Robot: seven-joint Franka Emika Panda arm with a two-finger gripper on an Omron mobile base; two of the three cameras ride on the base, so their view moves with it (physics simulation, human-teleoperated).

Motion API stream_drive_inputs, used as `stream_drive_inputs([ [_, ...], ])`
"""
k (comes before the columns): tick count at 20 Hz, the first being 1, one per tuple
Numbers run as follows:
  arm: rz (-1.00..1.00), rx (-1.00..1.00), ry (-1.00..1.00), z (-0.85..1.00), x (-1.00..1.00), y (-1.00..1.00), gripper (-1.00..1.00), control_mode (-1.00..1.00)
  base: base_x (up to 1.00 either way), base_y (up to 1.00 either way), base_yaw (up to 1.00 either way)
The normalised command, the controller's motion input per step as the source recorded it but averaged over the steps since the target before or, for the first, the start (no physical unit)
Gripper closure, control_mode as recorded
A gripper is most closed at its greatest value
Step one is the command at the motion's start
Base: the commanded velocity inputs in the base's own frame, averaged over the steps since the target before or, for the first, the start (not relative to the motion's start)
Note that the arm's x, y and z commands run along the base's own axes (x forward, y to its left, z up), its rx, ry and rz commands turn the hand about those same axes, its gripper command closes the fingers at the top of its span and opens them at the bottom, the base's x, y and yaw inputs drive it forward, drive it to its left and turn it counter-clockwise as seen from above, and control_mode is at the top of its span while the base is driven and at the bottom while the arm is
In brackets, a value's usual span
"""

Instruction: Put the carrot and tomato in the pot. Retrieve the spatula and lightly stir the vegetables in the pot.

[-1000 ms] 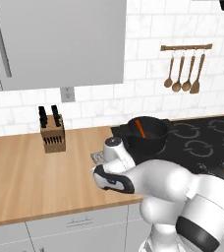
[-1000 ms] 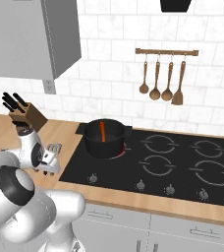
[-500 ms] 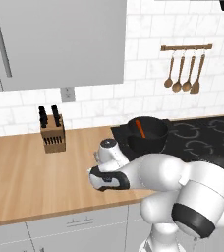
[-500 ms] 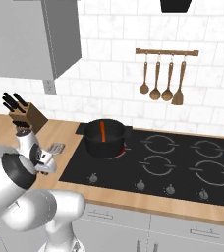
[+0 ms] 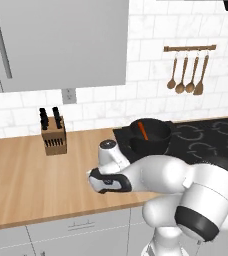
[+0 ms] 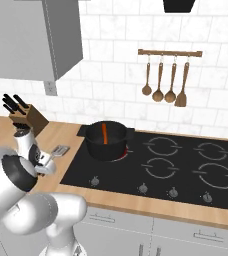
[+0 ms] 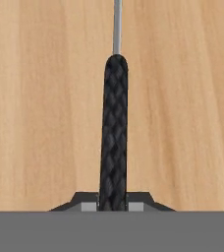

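The gripper (image 7: 113,205) is down low on the wood counter (image 5: 21,175), w/ both fingers squeezed tight on the black handle of the spatula (image 7: 114,133). The spatula lies flat on the counter, just left of the stove (image 6: 186,170); its silver head shows by the arm. The black pot (image 6: 105,141) sits on the stove w/ the carrot (image 6: 104,133) leaning inside it. Can't see the tomato
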Motion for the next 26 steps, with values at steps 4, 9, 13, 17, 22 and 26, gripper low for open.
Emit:
stream_drive_inputs([
  [4, 0.00, 0.05, -0.22, 0.86, -0.91, -0.12, 1.00, -1.00, 0.00, 0.00, 0.00],
  [9, -0.04, 0.25, -0.09, 1.00, -0.84, -0.36, 1.00, -1.00, 0.00, 0.00, 0.00],
  [13, -0.16, 0.47, 0.08, 1.00, -0.28, -0.65, 1.00, -1.00, 0.00, 0.00, 0.00],
  [17, -0.21, 0.51, 0.16, 1.00, -0.01, -0.58, 1.00, -1.00, 0.00, 0.00, 0.00],
  [22, -0.21, 0.51, 0.21, 1.00, 0.18, -0.43, 1.00, -1.00, 0.00, 0.00, 0.00],
  [26, -0.19, 0.46, 0.16, 1.00, 0.36, -0.47, 1.00, -1.00, 0.00, 0.00, 0.00],
])
